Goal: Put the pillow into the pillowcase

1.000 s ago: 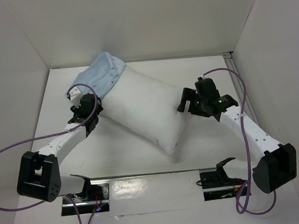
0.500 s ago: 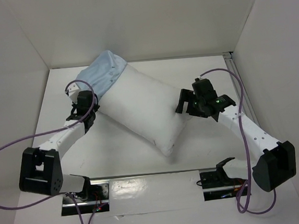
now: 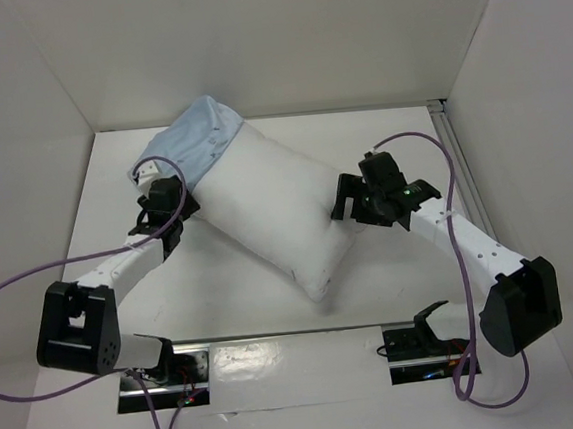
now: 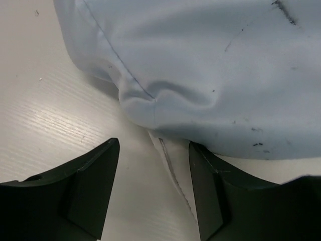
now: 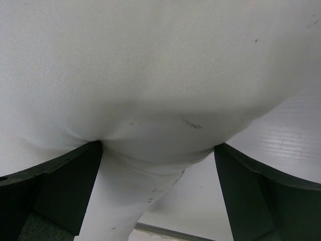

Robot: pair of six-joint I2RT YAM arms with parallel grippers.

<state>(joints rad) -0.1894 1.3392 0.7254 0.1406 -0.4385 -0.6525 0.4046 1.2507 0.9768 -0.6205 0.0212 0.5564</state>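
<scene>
The plump white pillow lies diagonally across the table. Its far left end sits inside the light blue pillowcase. My left gripper is open at the near edge of the pillowcase, with the white pillow's edge between its jaws and its right finger touching the blue cloth. My right gripper is open against the pillow's right side. In the right wrist view the white pillow bulges between the spread jaws, which close on nothing.
White walls enclose the table on the left, back and right. A metal rail runs along the right edge. Purple cables loop beside both arms. A metal strip lies at the near edge.
My right gripper has moved left and now presses against the pillow's side, nudging the pillow left. My left gripper shifted slightly along the pillowcase's edge.
</scene>
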